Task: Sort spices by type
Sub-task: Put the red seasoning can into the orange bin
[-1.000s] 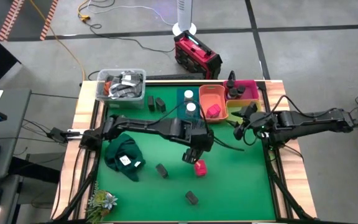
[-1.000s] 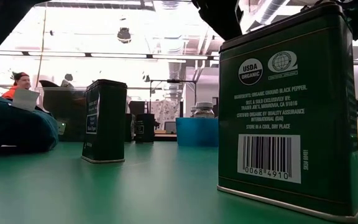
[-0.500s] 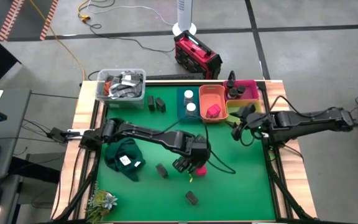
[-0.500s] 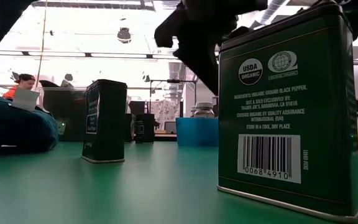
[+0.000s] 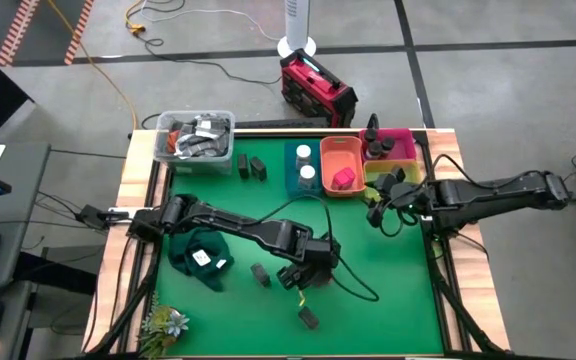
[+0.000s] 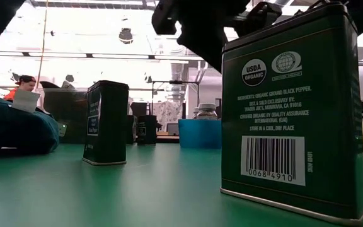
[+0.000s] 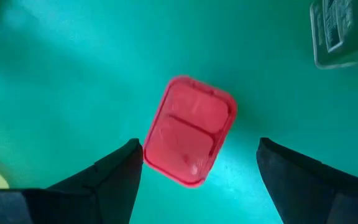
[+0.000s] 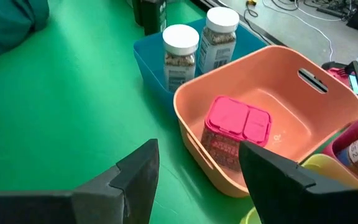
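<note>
Step in hand: picking up the loose red-pink box (image 7: 190, 130). Left gripper (image 5: 308, 274) hangs straight over it, fingers (image 7: 114, 177) spread wide, nothing held; the box lies flat on the green mat (image 5: 388, 290) directly below, between the finger lines. Next move, I'd judge: drop, close on the box, carry it to the orange bin (image 8: 291, 118). Right gripper (image 5: 378, 205) waits open, empty, the orange bin just ahead of it.

Counts, big to small: bins visible, three plus a yellow edge; dark tins four, two by the left gripper (image 5: 260, 273) (image 5: 309, 318), two far behind; white-capped jars (image 8: 180, 50) two; red-pink boxes two, one already in the orange bin (image 8: 238, 124).
</note>
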Tool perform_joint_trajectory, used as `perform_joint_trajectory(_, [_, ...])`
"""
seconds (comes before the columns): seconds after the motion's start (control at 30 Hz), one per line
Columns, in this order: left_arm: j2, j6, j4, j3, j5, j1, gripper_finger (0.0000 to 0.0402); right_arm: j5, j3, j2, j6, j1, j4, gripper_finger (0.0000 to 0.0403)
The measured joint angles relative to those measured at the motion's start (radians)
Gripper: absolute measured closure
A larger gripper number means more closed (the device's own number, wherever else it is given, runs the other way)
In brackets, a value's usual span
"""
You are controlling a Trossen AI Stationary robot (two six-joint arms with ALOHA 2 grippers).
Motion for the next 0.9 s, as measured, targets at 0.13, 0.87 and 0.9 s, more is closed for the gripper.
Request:
perform_joint_trajectory(0.13, [0.000,0.001,0.039,0.000,0.021,-0.001,0.0100,0.000,0.000,0.000,-0.008,0.000,0.027,0.0154])
perform_joint_trajectory(0.87, [0.058,0.030,0.111,0.007,0.096,0.017,0.0100,0.000,0.000,0.000,-0.061,-0.001,0.080,0.0154])
perform_joint_trajectory(0.9, [0.058,0.025,0.109,0.007,0.096,0.020,0.0100,0.000,0.000,0.000,-0.061,-0.001,0.080,0.0154])
